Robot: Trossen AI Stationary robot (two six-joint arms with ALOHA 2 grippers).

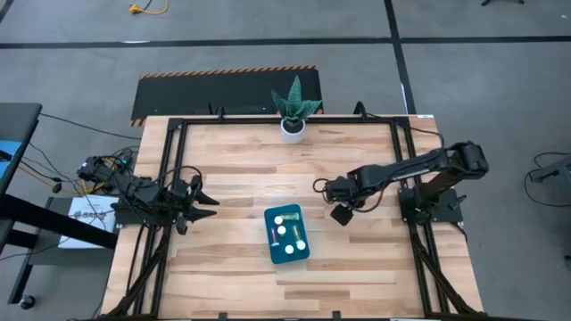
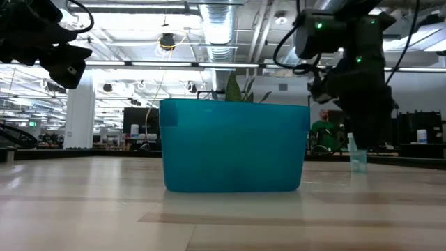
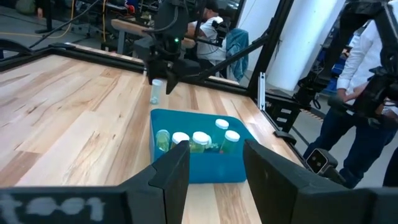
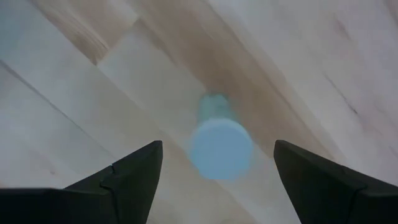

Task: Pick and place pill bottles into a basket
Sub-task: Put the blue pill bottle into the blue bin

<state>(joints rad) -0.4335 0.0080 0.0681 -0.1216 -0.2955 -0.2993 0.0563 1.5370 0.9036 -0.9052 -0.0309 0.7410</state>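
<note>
Right hand (image 4: pixel 214 171): poised directly above one upright pill bottle (image 4: pixel 219 144), fingers spread wide on either side of its cap, nothing held.
Pill bottle location: standing on the desk (image 1: pixel 232 160), near the basket (image 1: pixel 287 234) on its right-arm side; seen below the right hand in the left wrist view.
Basket contents: several pill bottles already inside, about five judging by the bright caps, though the count is uncertain from these angles.
Left hand (image 3: pixel 214 165): waiting at the desk's left edge, fingers narrowly parted, empty.
Step in hand: descent onto the last loose bottle, as judged.
Risk: the light upright bottle could be tipped or rolled away if one finger touches first; an off-centre descent would cause it.
Risk: the cap may slip if gripped too high.
</note>
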